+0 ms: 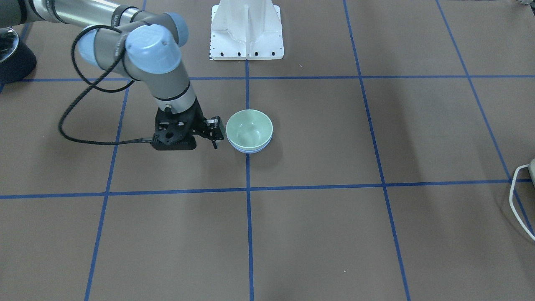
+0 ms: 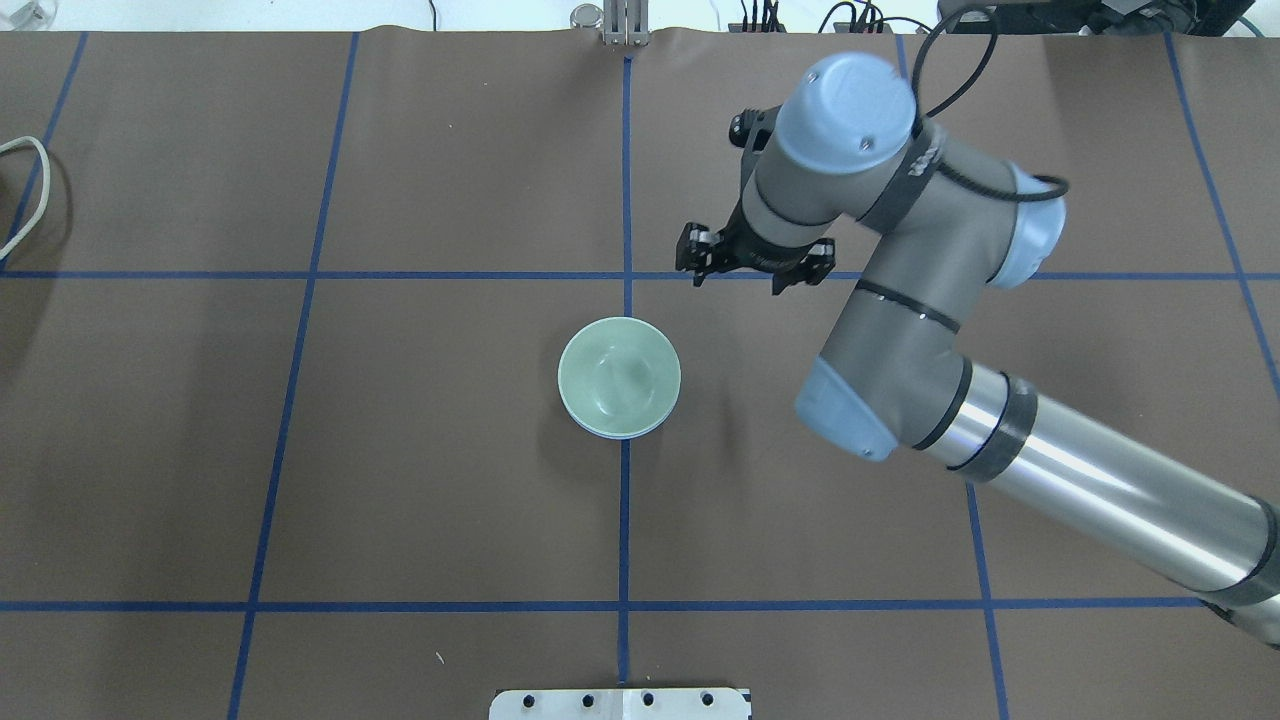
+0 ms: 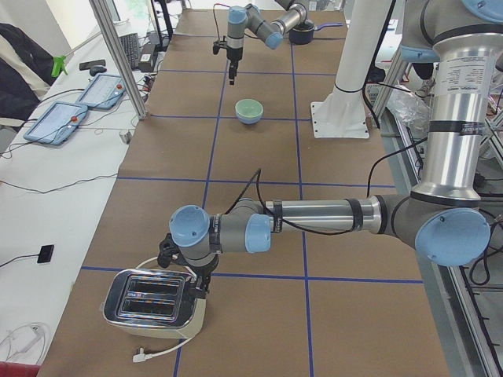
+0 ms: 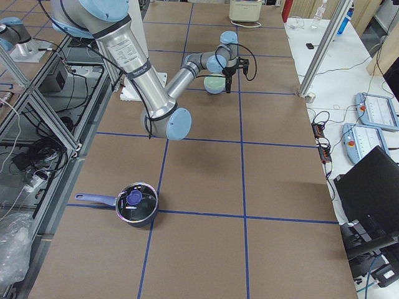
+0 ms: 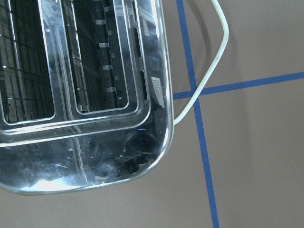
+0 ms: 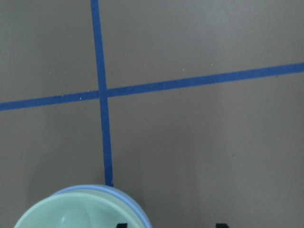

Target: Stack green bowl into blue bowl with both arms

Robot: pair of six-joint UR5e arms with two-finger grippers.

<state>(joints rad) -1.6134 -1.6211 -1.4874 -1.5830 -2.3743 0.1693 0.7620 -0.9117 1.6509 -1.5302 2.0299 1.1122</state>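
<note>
The green bowl [image 1: 249, 127] sits nested inside the blue bowl [image 1: 250, 149] at the table's middle; only the blue bowl's rim shows. Both also show in the overhead view: green bowl [image 2: 620, 375], blue rim [image 2: 612, 434]. My right gripper [image 2: 755, 268] is open and empty, raised beside the stack and apart from it; the front view shows it too [image 1: 211, 136]. The right wrist view shows the green bowl [image 6: 80, 213] at its bottom left, with the fingertips apart. My left gripper [image 3: 189, 275] hangs over a toaster [image 3: 153, 298] far off; I cannot tell whether it is open or shut.
A white pedestal [image 1: 246, 29] stands at the robot's side of the table. The chrome toaster [image 5: 85, 95] with its white cable [image 5: 213, 61] is at the robot's left end. A pot with a lid [image 4: 136, 204] stands at the right end.
</note>
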